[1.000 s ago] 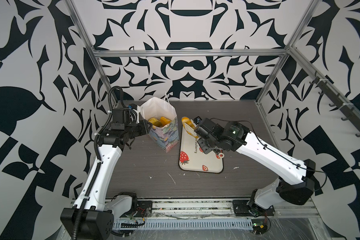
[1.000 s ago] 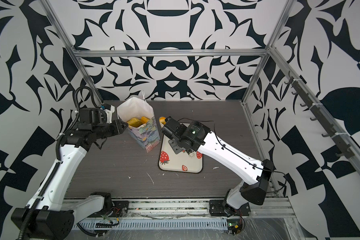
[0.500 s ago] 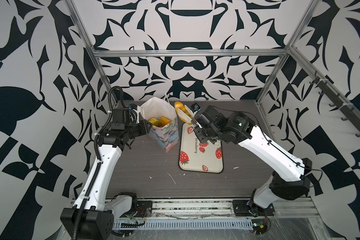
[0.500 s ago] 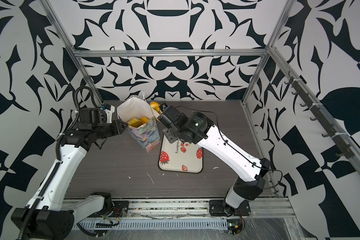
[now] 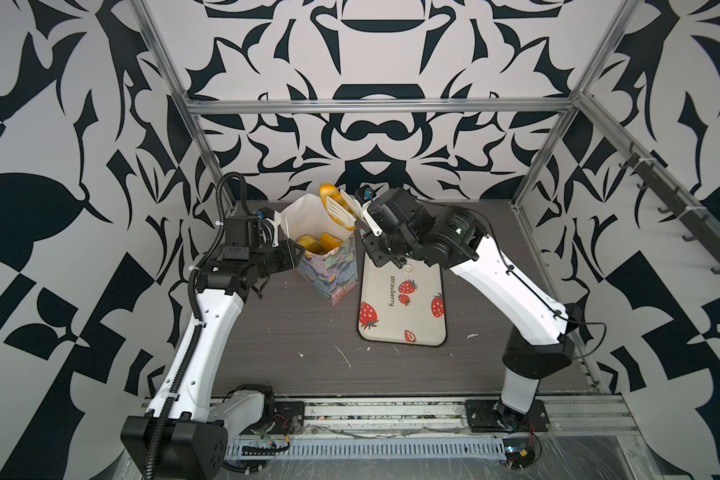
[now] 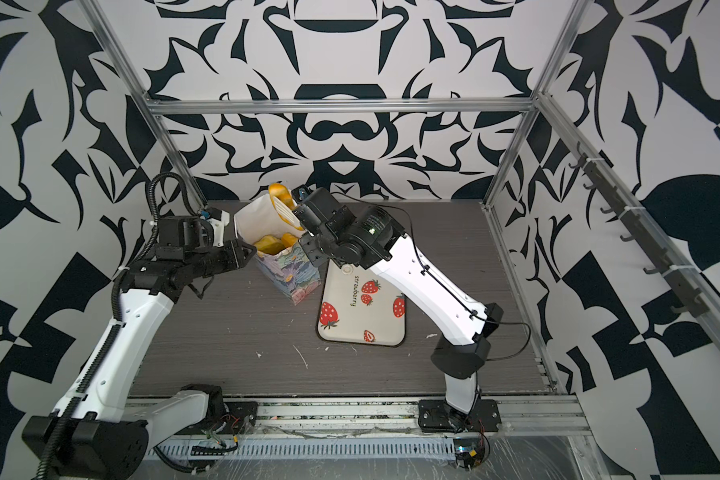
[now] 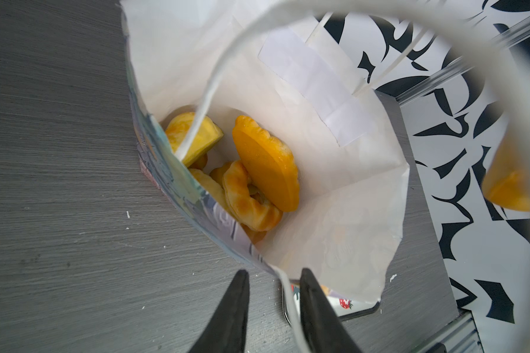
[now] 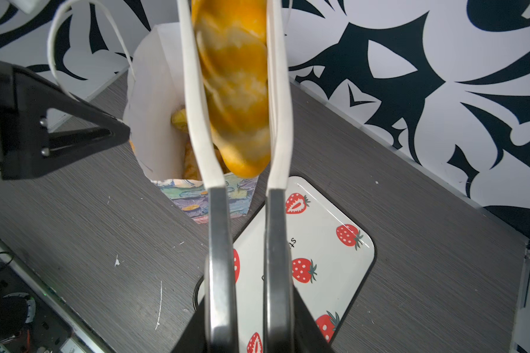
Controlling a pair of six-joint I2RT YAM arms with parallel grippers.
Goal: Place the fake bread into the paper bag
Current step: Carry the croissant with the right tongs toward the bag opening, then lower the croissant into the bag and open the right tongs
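Fake bread (image 5: 327, 192) lies lengthwise in right tool's (image 8: 248, 305) tongs (image 5: 336, 208), seemingly over paper bag (image 5: 334, 271).

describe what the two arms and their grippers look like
Both arms have white shells between black joints. The left arm carries a black ribbed cable conduit fixed with white ties; the right arm has a thin black wire and a small green light. The left gripper has black, pointed triangular fingers; on the right gripper the fingers are black too.

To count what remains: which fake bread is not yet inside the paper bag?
The long loaf in the tongs above the bag; the others lie inside.
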